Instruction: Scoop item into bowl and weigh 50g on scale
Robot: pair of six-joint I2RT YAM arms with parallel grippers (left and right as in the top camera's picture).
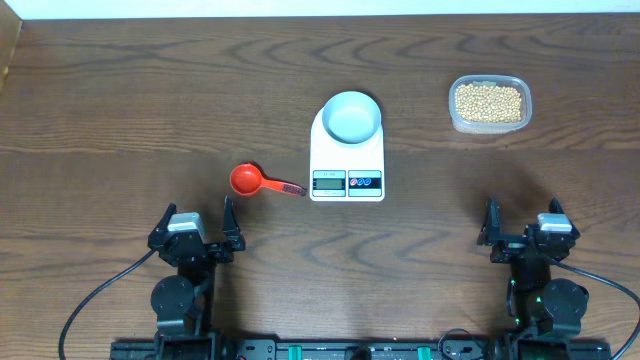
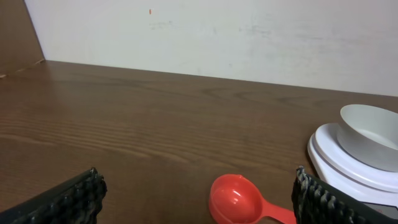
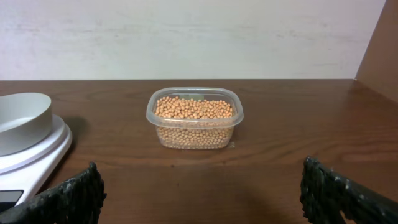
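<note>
At the bottom of the overhead view, the left tool (image 1: 197,212) and the right tool (image 1: 523,212) sit well above the counter (image 1: 120,110), one in each lower corner. Both are spread wide and released, grasping nothing.

Just above the left tool, toward the middle of the frame, lies a red scoop (image 1: 246,180), cup to the left and handle pointing right at the scale (image 1: 346,158). The scale is in the centre of the frame, with the bowl (image 1: 352,117) on its far half showing a bare pale blue inside. In the upper right a clear tub (image 1: 451,108) holds the beans (image 1: 489,102), well apart from both tools and straight up the frame from the right one.

Only the overhead view shows the scale's display and buttons in full. The left wrist view shows the scoop between its fingers and the bowl at the right edge, but not the tub. The right wrist view shows the tub of beans dead centre and the bowl at the left edge, but not the scoop.
</note>
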